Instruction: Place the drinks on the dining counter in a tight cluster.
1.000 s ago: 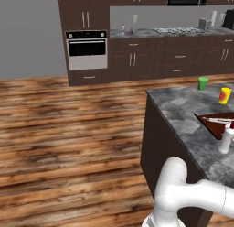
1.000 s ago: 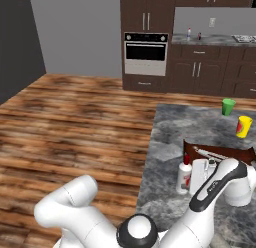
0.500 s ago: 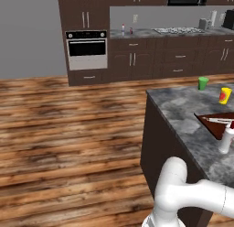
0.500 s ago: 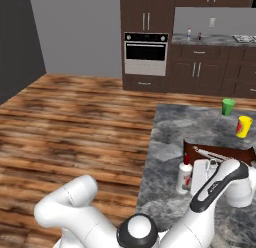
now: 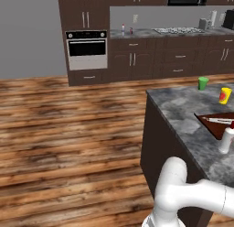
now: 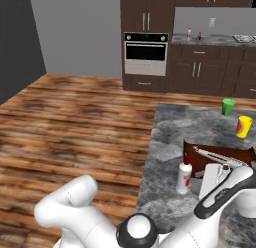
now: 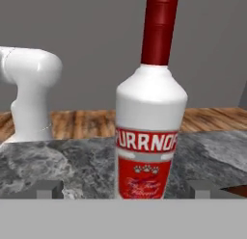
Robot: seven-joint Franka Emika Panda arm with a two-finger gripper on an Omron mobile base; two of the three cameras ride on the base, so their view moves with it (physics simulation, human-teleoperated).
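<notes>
White bottle (image 7: 150, 108): upright on the bench (image 6: 170, 137), red cap, red label; near the front edge, just beside the dark board (image 6: 220, 157); standing on its own. Tool (image 7: 123, 190): jaws spread wide to either side of the bottle, wider than a second ago; grasping nothing; so the bottle reads as just let go, set down. Two more bottles (image 5: 126, 29): on the far wall counter, well apart from the white one; cluster not yet made.
</notes>
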